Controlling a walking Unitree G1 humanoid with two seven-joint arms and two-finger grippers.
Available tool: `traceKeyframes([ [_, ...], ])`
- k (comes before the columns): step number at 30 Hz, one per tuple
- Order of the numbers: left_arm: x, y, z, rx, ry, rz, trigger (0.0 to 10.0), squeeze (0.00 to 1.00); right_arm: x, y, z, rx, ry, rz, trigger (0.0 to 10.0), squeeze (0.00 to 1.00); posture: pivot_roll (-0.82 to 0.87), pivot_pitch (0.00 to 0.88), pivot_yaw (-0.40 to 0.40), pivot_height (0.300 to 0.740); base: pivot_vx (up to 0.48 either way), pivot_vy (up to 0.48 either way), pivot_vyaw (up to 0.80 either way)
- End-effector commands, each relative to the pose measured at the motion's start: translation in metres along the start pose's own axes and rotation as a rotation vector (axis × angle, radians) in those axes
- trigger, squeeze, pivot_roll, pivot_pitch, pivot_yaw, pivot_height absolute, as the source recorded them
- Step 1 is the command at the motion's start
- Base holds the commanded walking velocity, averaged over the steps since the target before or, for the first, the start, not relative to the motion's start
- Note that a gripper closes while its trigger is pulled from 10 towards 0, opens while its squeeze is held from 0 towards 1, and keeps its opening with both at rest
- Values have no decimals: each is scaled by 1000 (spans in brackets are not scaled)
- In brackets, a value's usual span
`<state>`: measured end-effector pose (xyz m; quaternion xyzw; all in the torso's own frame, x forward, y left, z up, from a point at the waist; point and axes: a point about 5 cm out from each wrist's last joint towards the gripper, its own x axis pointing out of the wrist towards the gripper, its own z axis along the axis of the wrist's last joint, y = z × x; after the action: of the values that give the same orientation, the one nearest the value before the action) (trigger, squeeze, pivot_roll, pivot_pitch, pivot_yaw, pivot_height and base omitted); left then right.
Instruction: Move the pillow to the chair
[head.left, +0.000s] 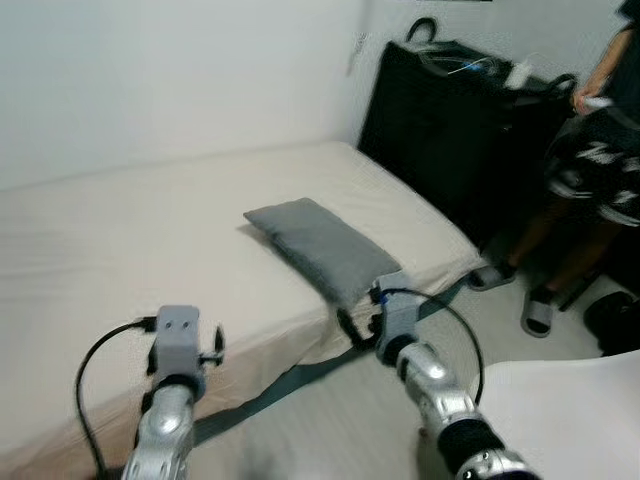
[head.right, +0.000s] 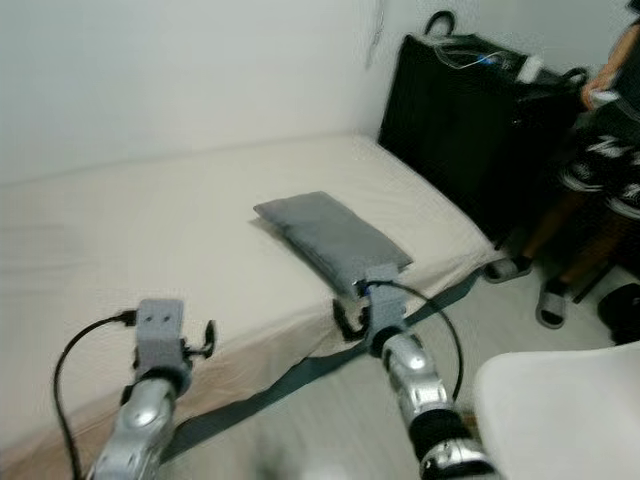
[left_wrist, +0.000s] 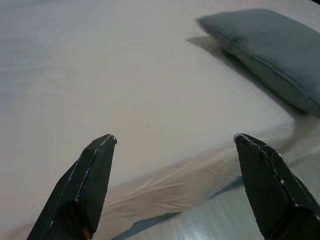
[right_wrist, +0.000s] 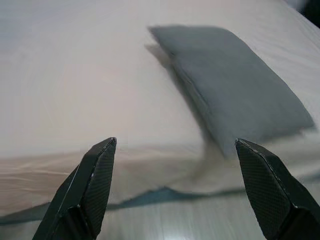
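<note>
A flat grey pillow (head.left: 320, 245) lies on the cream bed (head.left: 130, 240), its near end at the mattress edge. The seat of the white chair (head.left: 565, 410) shows at the lower right, close beside my right arm. My right gripper (right_wrist: 175, 142) is held open just short of the bed edge, with the pillow (right_wrist: 235, 85) ahead and slightly to one side. Over the bed's near edge my left gripper (left_wrist: 175, 140) also stands open, and the pillow (left_wrist: 265, 45) lies off to its right. Nothing is between either pair of fingers.
A person (head.left: 600, 140) in dark patterned clothes and sandals stands at the right, by a tall black case (head.left: 440, 110) at the foot of the bed. A dark band (head.left: 290, 385) runs along the bed's base. Pale floor (head.left: 330, 430) lies between bed and chair.
</note>
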<state>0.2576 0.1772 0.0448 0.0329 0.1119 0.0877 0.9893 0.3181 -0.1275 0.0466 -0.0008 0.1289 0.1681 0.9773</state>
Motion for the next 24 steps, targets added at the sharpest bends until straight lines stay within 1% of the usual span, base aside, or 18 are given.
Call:
traceKeyframes([
  [1, -2, -1, -6, -11, 20, 5, 10000, 0, 1, 2, 1, -11, -7, 6, 10000, 0, 73, 0, -139, 729, 0, 0, 800],
  [9, -4, -4, -4, -32, 0, -18, 10000, 0, 1, 2, -1, -18, -7, 10, 10000, 0, 72, 0, -134, 729, 0, 0, 760],
  [10, -4, -4, -6, -32, 2, -17, 10000, 0, 0, 2, -4, 5, 5, 1, 10000, 0, 73, 0, -129, 729, 0, 0, 0],
  [16, -3, -5, -5, -29, -1, -19, 10000, 0, 0, -2, -8, -2, 44, -17, 10000, 0, 84, 0, -119, 729, 0, 0, 0],
  [17, -2, -5, -3, -23, -4, -20, 10000, 0, 0, -4, -8, 0, 39, -35, 10000, 0, 83, 0, -108, 729, 0, 0, 0],
  [18, 0, -4, -3, -19, -3, -19, 10000, 0, 1, -6, -4, 35, 13, -60, 10000, 0, 77, 0, -87, 729, 0, 0, 0],
  [19, 1, -4, -3, -16, -2, -19, 10000, 0, 2, -8, -1, 60, -6, -77, 10000, 0, 77, 0, -87, 729, 0, 0, 0],
  [20, 3, -3, -3, -9, -2, -19, 10000, 0, 2, -10, 3, 77, -30, -96, 10000, 0, 69, 0, -62, 729, 0, 0, 0],
  [23, 5, -4, -1, -4, -1, -32, 10000, 0, 3, -12, 5, 78, -40, -113, 10000, 0, 70, 0, -48, 729, 0, 0, 0],
  [24, 7, -5, 1, -9, -4, -31, 10000, 0, 2, -12, 4, 62, -33, -114, 10000, 0, 70, 0, -37, 729, 0, 0, 0],
])
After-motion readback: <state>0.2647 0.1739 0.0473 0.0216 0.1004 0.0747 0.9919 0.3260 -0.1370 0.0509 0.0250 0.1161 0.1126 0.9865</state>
